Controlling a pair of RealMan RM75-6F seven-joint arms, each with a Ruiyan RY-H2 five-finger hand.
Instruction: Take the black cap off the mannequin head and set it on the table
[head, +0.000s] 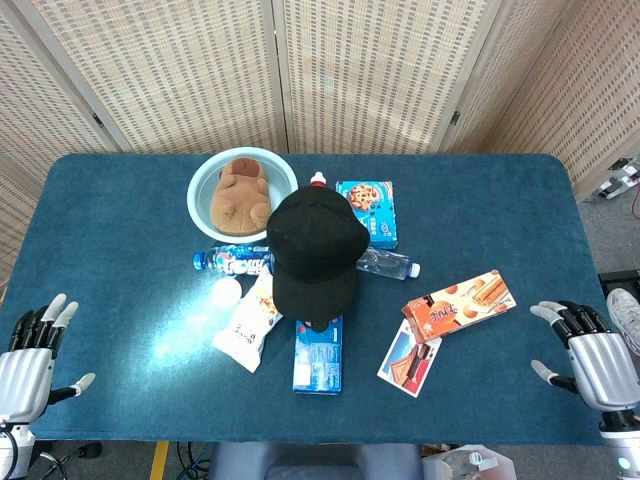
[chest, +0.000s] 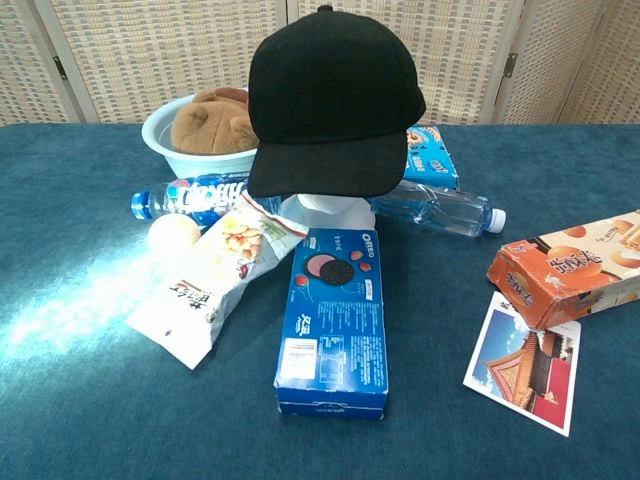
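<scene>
Both hands are seen only in the head view, at the near corners of the blue table (head: 500, 200): the left hand (head: 28, 355) at the left edge, the right hand (head: 590, 355) at the right edge, each with fingers spread and nothing held, well apart from the clutter in the middle. The black cap (head: 313, 250) is seated on the mannequin head (chest: 322, 210), brim pointed toward the robot; only a small white part of the head is visible under the brim in the chest view. A light blue bowl (head: 205, 185) with a brown plush toy (head: 238, 192) inside is placed behind-left of the cap. A Pepsi bottle (chest: 195, 197) is laid on its side left of the head, with a small white ball (chest: 173, 235) just beside it and a white snack bag (chest: 210, 285) angled in front. An Oreo box (chest: 335, 320) is laid flat directly in front of the head. A clear water bottle (chest: 440, 207) is laid on its side to the right, and a blue cookie box (head: 368, 212) behind it. An orange wafer box (head: 460, 303) is set further right, with its near end touching or overlapping a postcard (chest: 525, 365) showing a red-roofed building. A woven screen (head: 380, 70) is seen behind the table.
</scene>
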